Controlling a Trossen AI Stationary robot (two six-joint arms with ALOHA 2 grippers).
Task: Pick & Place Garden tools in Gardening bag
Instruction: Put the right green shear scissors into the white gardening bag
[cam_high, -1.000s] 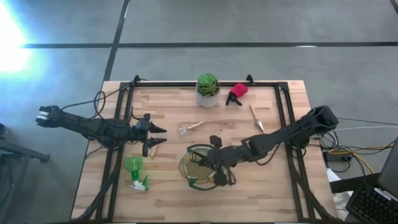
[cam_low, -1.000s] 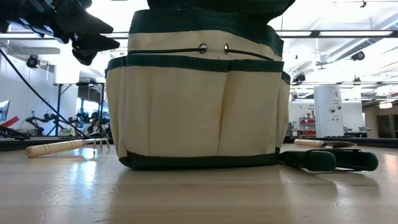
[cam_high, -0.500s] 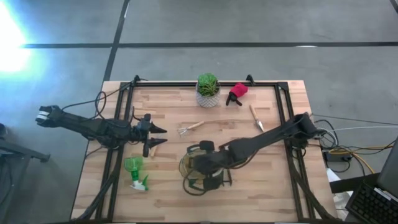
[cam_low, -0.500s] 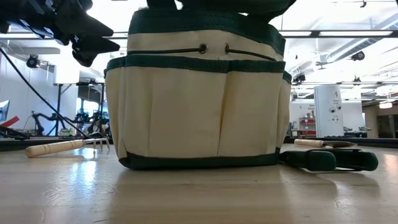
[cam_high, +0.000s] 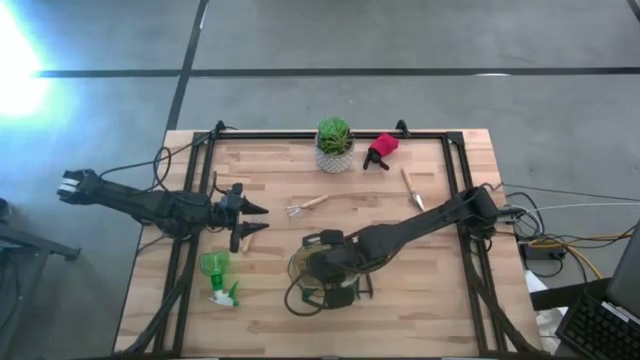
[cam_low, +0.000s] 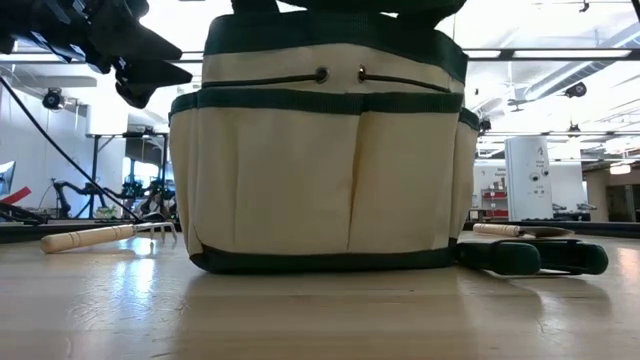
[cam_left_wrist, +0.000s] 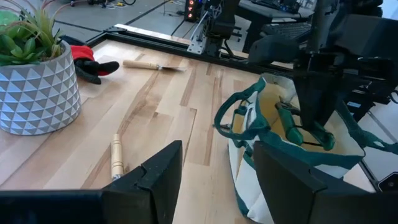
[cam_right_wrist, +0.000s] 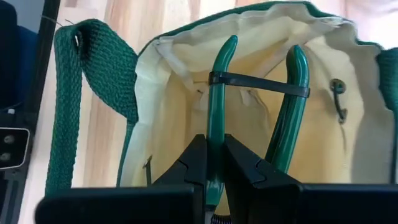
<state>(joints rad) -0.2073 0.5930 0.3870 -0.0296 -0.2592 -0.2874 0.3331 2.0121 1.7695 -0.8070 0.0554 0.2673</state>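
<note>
**Pruners going into the bag**

A pale wooden worktop (cam_high: 270, 300) on a grey floor carries my work. My right gripper (cam_right_wrist: 214, 163) is clamped on one green handle of the pruners (cam_right_wrist: 219, 93), holding them inside the mouth of the gardening bag (cam_low: 320, 170), which stands near the front middle of the worktop. My left gripper (cam_high: 252, 222) hangs with its jaws apart and empty, left of the bag. The fork (cam_high: 305, 205), the trowel (cam_high: 411, 189) and the red-and-black glove lie farther back, the last beside the potted plant (cam_high: 334, 143); the green spray bottle (cam_high: 217, 277) lies left of the bag.

I judge this the placing step: next I should lower a little, release, and lift clear of the handles.

Since a second ago my right arm has come down lower over the bag, and the bag has shifted slightly.
</note>
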